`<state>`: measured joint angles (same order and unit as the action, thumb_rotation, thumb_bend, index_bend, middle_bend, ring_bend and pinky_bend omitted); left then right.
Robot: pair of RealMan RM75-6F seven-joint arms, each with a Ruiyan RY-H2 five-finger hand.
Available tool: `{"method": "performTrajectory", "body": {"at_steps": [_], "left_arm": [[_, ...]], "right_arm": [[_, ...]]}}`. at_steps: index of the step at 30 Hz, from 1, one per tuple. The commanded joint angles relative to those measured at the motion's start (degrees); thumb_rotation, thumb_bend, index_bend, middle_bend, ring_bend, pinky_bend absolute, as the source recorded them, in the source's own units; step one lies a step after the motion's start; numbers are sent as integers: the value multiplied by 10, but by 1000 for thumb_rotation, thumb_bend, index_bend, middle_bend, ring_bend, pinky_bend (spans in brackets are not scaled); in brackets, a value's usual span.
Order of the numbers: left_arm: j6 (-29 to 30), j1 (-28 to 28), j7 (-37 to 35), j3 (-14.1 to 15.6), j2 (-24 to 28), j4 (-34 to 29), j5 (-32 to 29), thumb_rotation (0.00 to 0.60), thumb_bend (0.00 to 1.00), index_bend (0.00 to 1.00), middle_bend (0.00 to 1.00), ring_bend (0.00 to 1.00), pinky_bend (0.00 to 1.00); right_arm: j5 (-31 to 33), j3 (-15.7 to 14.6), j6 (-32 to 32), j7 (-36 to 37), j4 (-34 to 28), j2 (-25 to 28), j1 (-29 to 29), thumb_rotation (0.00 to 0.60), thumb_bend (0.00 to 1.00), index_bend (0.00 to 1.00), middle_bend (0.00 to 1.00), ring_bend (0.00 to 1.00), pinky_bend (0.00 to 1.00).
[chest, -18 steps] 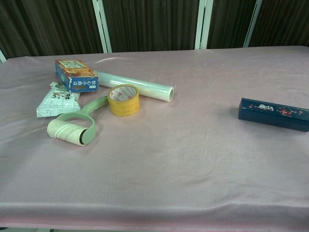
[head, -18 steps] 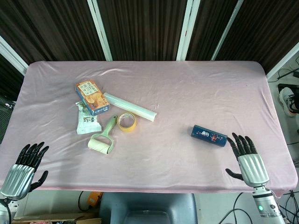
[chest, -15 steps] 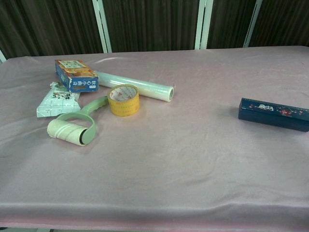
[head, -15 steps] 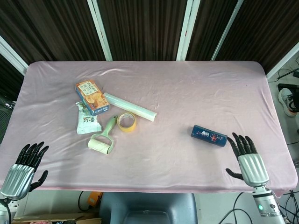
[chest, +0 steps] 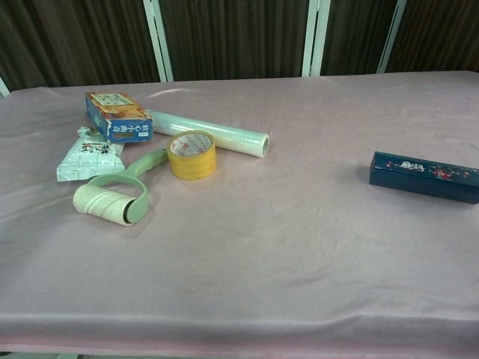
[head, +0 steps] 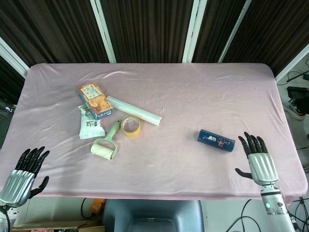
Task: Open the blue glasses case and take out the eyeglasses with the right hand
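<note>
The blue glasses case [head: 216,140] lies closed on the pink tablecloth at the right; in the chest view the blue glasses case [chest: 423,176] sits near the right edge. No eyeglasses show. My right hand [head: 259,162] hovers just right of and nearer than the case, fingers apart, holding nothing and not touching it. My left hand [head: 21,175] sits at the near left corner, fingers spread and empty. Neither hand appears in the chest view.
At the left stand an orange and blue box [head: 95,100], a white packet [head: 90,125], a clear film roll [head: 134,110], a yellow tape ring [head: 131,126] and a green lint roller [head: 106,143]. The table's near edge [head: 154,197] runs just behind both hands.
My right hand has drifted slightly right and toward the far edge. My left hand has stayed put. The objects have not moved.
</note>
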<state>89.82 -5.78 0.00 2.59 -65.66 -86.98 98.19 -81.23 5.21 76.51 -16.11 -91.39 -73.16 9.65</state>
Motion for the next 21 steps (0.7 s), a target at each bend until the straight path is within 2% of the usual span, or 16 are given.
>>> {"method": "performTrajectory", "body": {"at_steps": [1,4,8,14,21], "left_arm": [[3,2,-3,0,1,1,0,600,362,0,0,0,0],[5,3,-4,0,1,2,-1,600,363,0,0,0,0],[3,3,0,0,0,1,-2,600,363,0,0,0,0],[-3,2,4,0,0,-2,-3,600,363,0,0,0,0],[-2,2,5,0,0,-3,-3,600,364,0,0,0,0]], "right_arm": [[50,28,-60,4,38,-14,37,600,252,3,0,0,0],[78,42,-108,12,75,-21,66,600,252,47,0,0,0],[102,48,-160,23,128,-34,95,600,252,181,0,0,0],[102,42,-181,47,172,-51,111,600,310,324,0,0,0],[89,33,-186,63,190,-58,118,600,404,434,0,0,0]]}}
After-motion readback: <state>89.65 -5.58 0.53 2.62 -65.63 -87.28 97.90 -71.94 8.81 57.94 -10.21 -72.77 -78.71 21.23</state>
